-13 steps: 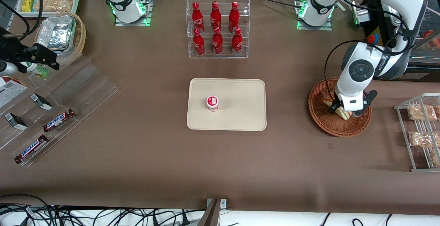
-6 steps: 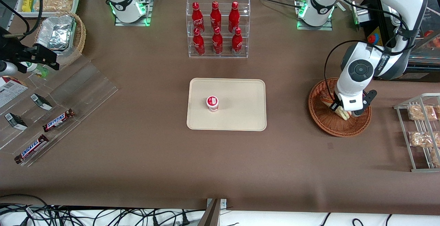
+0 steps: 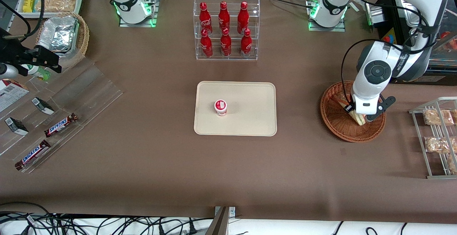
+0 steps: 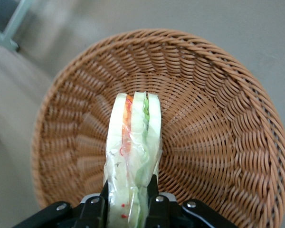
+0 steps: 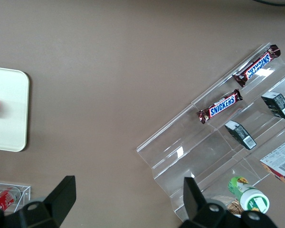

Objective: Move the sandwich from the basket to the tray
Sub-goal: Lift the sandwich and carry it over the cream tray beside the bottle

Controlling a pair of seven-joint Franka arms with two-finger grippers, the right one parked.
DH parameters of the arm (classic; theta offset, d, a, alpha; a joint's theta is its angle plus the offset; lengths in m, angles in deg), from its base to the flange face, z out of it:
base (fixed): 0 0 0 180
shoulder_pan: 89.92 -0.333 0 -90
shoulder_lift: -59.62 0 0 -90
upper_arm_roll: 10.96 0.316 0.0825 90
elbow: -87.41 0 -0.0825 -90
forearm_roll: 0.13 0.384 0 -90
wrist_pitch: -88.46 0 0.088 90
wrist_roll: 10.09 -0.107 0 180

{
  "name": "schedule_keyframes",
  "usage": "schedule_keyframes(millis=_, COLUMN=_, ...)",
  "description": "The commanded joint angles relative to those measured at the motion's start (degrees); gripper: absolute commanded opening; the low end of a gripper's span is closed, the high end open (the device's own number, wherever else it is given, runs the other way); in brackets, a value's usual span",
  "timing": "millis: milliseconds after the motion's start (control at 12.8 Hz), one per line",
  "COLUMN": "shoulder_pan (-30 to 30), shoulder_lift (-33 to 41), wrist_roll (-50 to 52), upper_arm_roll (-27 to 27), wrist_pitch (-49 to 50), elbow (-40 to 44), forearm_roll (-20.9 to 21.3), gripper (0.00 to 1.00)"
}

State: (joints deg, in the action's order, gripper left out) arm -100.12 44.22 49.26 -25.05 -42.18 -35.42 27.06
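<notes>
Sandwich first: the triangular wedge of white bread in clear wrap, with green, pink and red filling showing along its edge (image 4: 134, 152), is pinched between the black fingers (image 4: 100, 205) of the working arm's hand (image 3: 357, 115). That hand is closed on the wedge's lower end, and the wrist view shows the wedge standing edge-up over the round, reddish-brown woven wicker basket (image 3: 334, 120). In the front view all of this sits at the right of the frame, with the white arm hanging over the basket. I judge the sandwich to be barely raised, if at all, above the weave; whether it has cleared the basket floor I cannot tell.

The flat, rectangular cream-beige tray with rounded corners (image 3: 250, 95) lies at the centre of the frame, well apart from the basket, on the brown surface (image 3: 303, 163). A small white cup with a red lid (image 3: 220, 107) stands on it, toward the parked arm's end.

What worries me from here is the grip. The wrap looks slick and the bread soft, so the wedge could slide out or buckle during the carry. If the lift stays low, the sandwich could catch the basket's rim and drag it. At the tray, a careless approach might knock the cup over.
</notes>
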Motion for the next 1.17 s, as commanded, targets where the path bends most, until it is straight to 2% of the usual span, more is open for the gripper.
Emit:
schedule_keyframes(millis=0, shoulder_pan=-0.2, shoulder_lift=2.3, wrist_roll=-8.7, upper_arm_roll=-1.7, wrist_pitch=8.2, elbow=4.8, forearm_roll=-4.9, gripper=0.3)
schedule_keyframes(millis=78, shoulder_pan=-0.2, shoulder_lift=2.6, wrist_roll=-10.7, upper_arm_roll=-2.2, wrist_pitch=10.6, elbow=6.4, forearm_roll=-5.7, gripper=0.3)
schedule_keyframes(millis=312, shoulder_pan=-0.2, shoulder_lift=2.8, wrist_roll=-19.7, upper_arm_roll=-4.5, wrist_pitch=20.6, elbow=14.9, forearm_roll=-12.8, gripper=0.3)
schedule_keyframes(millis=468, shoulder_pan=0.2, shoulder_lift=2.7, wrist_roll=-22.9, upper_arm_roll=-7.4, wrist_pitch=24.0, elbow=19.3, forearm_roll=-15.1, gripper=0.3)
schedule_keyframes(millis=623, shoulder_pan=0.2, shoulder_lift=2.7, wrist_roll=-26.6, upper_arm_roll=-11.3, wrist_pitch=24.3, elbow=21.2, forearm_roll=-17.8, gripper=0.3)
schedule_keyframes(millis=857, shoulder_pan=0.5, shoulder_lift=2.3, wrist_roll=-27.1, upper_arm_roll=-17.7, wrist_pitch=23.5, elbow=22.5, forearm_roll=-20.3, gripper=0.31)
schedule_keyframes(millis=1091, shoulder_pan=0.9, shoulder_lift=-1.0, wrist_roll=-26.2, upper_arm_roll=-22.6, wrist_pitch=16.9, elbow=22.5, forearm_roll=-22.5, gripper=0.31)
